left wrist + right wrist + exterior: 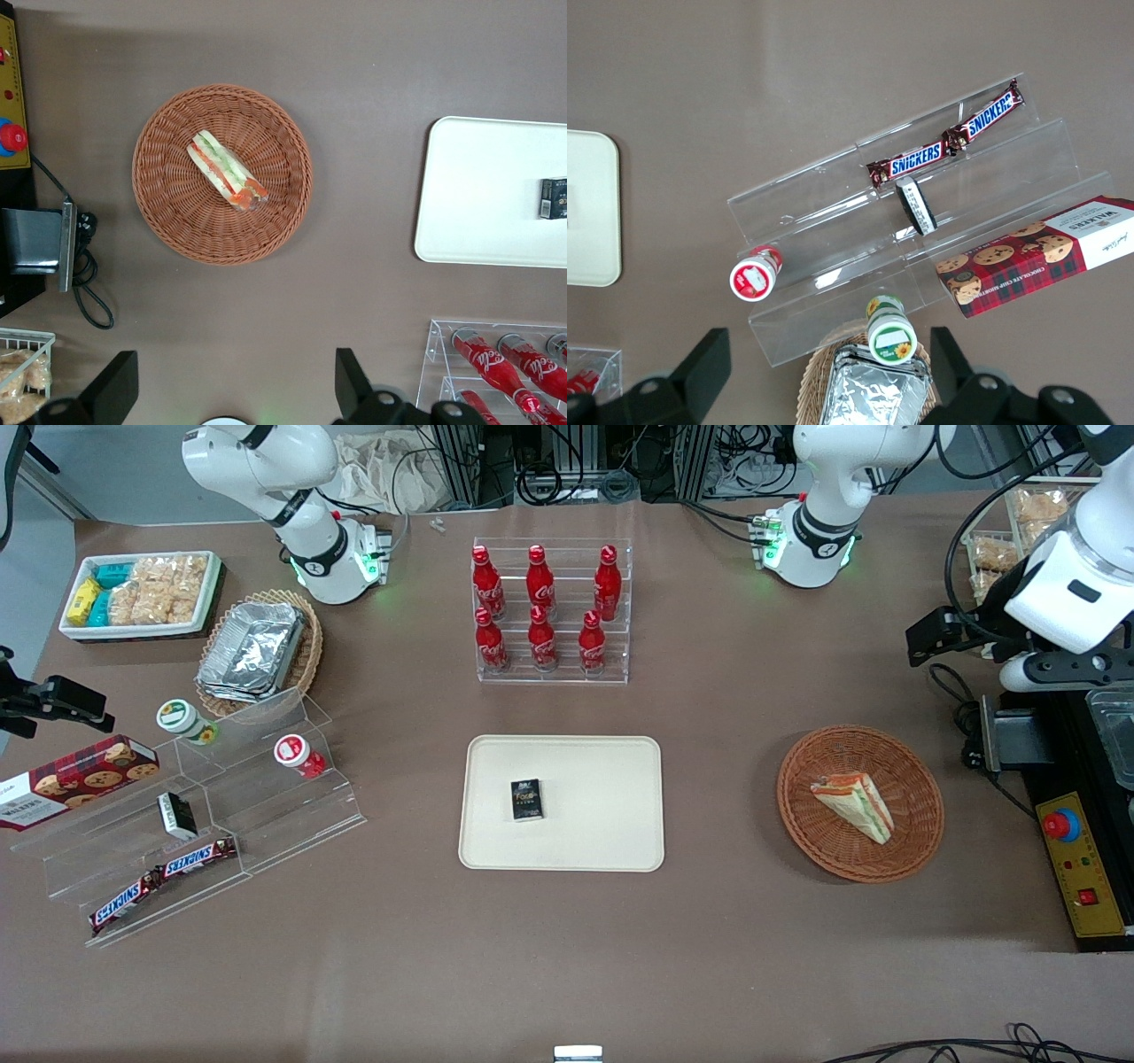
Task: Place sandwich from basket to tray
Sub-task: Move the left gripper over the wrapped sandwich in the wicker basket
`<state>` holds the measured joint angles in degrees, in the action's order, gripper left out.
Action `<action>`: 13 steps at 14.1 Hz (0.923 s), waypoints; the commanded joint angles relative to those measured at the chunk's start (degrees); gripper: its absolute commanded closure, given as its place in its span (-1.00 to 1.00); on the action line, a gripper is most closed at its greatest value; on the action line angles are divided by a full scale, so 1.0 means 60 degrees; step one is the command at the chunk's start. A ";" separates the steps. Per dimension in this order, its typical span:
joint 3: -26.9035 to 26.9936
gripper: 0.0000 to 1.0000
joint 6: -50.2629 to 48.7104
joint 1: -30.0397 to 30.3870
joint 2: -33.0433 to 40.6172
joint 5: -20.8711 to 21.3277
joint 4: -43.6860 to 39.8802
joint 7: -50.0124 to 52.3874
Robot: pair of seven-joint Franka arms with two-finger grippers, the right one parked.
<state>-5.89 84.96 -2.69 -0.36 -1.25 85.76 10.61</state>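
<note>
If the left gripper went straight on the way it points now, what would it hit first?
The left gripper, open and pointing down from high above the table, would probably meet bare brown table first, just short of the reddish-brown wicker basket holding the wrapped sandwich. Depth is unclear, so it might clip the basket's rim.

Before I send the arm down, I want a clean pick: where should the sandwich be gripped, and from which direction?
Come straight down with the open gripper and close across the long sides of the sandwich at mid-length. The wedge lies flat in the shallow basket, so the low rim probably won't block a top approach.
</note>
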 commanded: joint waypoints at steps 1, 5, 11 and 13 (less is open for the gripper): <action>-0.0131 -1.00 -0.0332 0.0067 -0.0042 0.0090 -0.0202 0.0383; -0.0145 -1.00 -0.0332 0.0023 -0.0144 0.0237 -0.0172 0.0517; -0.0116 -1.00 -0.0274 0.0096 -0.0320 0.0237 0.0193 0.1614; -0.0073 -1.00 -0.0070 0.0125 -0.0321 0.0222 0.0544 0.1689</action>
<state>-6.02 84.07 -2.57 -2.25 -0.68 87.44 19.19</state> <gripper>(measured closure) 0.000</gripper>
